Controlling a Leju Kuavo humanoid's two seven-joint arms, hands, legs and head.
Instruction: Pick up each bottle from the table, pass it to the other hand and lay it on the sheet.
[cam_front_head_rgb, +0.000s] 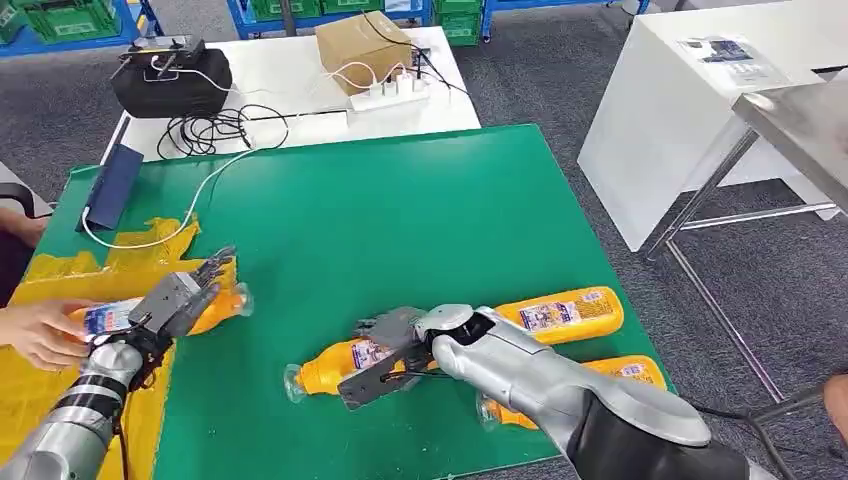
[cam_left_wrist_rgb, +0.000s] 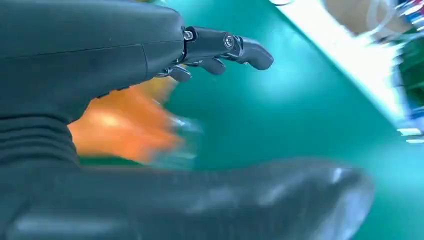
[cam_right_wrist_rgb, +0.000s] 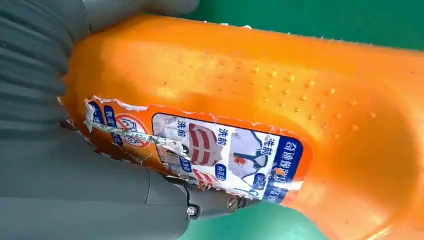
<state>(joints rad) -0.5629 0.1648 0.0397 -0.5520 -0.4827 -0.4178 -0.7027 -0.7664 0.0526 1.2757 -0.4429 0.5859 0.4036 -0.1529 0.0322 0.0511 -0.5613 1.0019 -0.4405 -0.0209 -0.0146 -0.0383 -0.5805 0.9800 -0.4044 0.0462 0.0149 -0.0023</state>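
Observation:
An orange bottle (cam_front_head_rgb: 222, 306) lies at the edge of the yellow sheet (cam_front_head_rgb: 60, 275). My left hand (cam_front_head_rgb: 178, 299) hovers over it with fingers stretched out. In the left wrist view the fingers (cam_left_wrist_rgb: 225, 45) and thumb are wide apart and the bottle (cam_left_wrist_rgb: 120, 125) is a blur between them. A person's hand (cam_front_head_rgb: 40, 335) touches that bottle's labelled end. My right hand (cam_front_head_rgb: 385, 345) grips a second orange bottle (cam_front_head_rgb: 330, 370) lying on the green mat (cam_front_head_rgb: 400, 220). Up close, the right hand (cam_right_wrist_rgb: 75, 190) presses against this bottle (cam_right_wrist_rgb: 300, 90). Two more orange bottles (cam_front_head_rgb: 560, 314) (cam_front_head_rgb: 625, 370) lie beside my right arm.
Behind the mat stands a white table with a black bag (cam_front_head_rgb: 170, 80), a cardboard box (cam_front_head_rgb: 362, 45), a power strip (cam_front_head_rgb: 395, 95) and cables. A dark flat case (cam_front_head_rgb: 110, 185) leans at the mat's far left corner. A white table (cam_front_head_rgb: 690, 110) and a metal table (cam_front_head_rgb: 800, 120) stand to the right.

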